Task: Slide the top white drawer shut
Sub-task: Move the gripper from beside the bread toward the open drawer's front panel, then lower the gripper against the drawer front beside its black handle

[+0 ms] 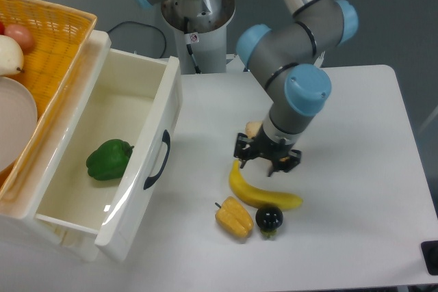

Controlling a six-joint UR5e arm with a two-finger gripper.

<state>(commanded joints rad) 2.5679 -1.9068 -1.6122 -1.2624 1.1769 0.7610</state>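
Partly cropped top white drawer (147,111), open.

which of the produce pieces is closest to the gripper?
The banana: its upper end lies right under the gripper. The yellow pepper and dark round fruit lie beyond it; the green pepper is inside the top white drawer.

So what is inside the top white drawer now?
The top white drawer is pulled open and holds one green pepper. Its back end, beneath the orange basket, is covered.

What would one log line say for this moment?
top white drawer: open, green pepper inside | gripper: above banana, untouched handle
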